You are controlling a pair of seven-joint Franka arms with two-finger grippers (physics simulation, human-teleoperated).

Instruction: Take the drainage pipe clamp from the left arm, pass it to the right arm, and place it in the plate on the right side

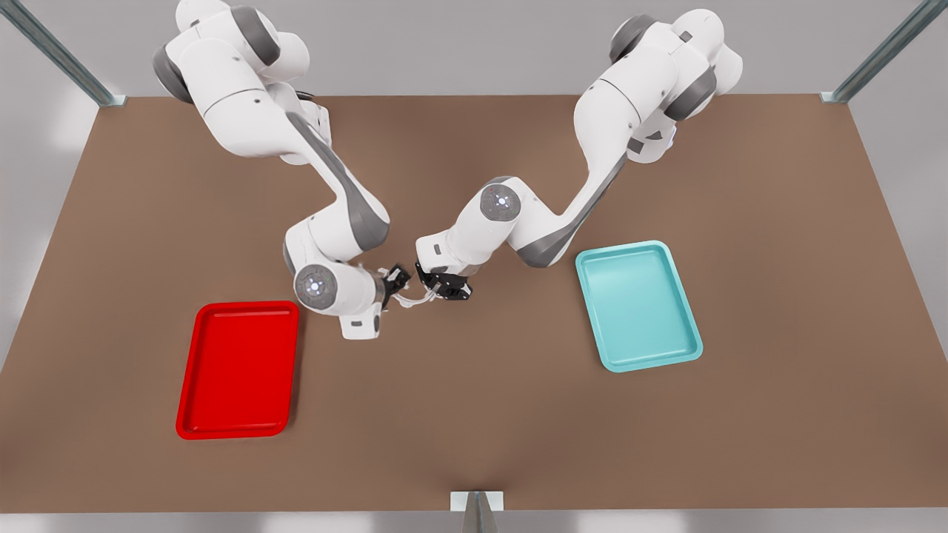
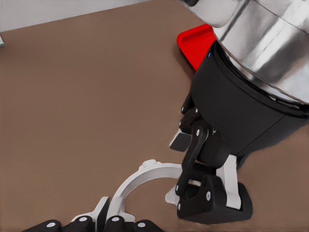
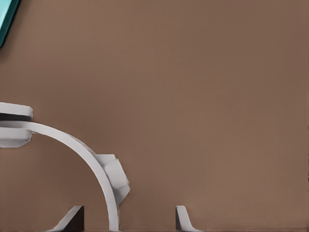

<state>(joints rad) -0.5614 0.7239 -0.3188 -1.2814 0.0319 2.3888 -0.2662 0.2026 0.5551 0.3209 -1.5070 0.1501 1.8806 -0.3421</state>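
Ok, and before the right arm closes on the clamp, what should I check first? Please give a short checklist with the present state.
1. Left gripper shut on one end of the drainage pipe clamp: ok.
2. Clamp's free end lies between the jaws of the right gripper: ok, seen in the right wrist view.
3. Right jaws closed on the clamp: not ok, they stand open.
4. Clamp lifted off the table: cannot tell.
5. Red plate lies flat on the right arm's side, the front view's left: ok.
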